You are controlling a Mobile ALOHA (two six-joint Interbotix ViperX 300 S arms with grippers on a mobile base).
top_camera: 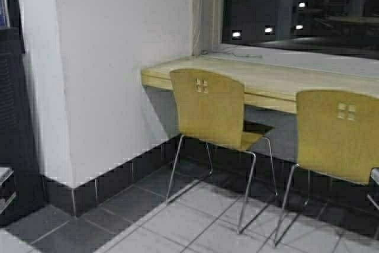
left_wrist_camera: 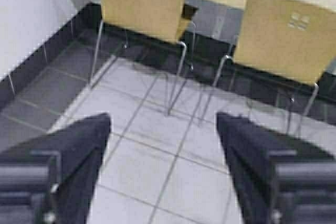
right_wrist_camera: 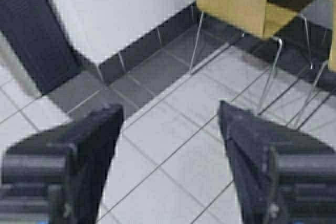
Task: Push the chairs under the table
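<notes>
Plywood chairs [top_camera: 210, 108] stand short of the table [top_camera: 266, 78]; both grippers, left [left_wrist_camera: 164, 129] and right [right_wrist_camera: 170, 121], gape empty. An off-centre shove could twist a chair's legs against its neighbour.

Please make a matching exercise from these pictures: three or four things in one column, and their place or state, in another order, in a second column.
Things:
1. left chair
2. right chair
3. table
4. left end effector

Places or states:
A. cut off by the high view's right edge
B. open, above the floor tiles
C. under the window
D. nearest the white wall

Pairs: 1-D, 2-A, 3-C, 4-B
</notes>
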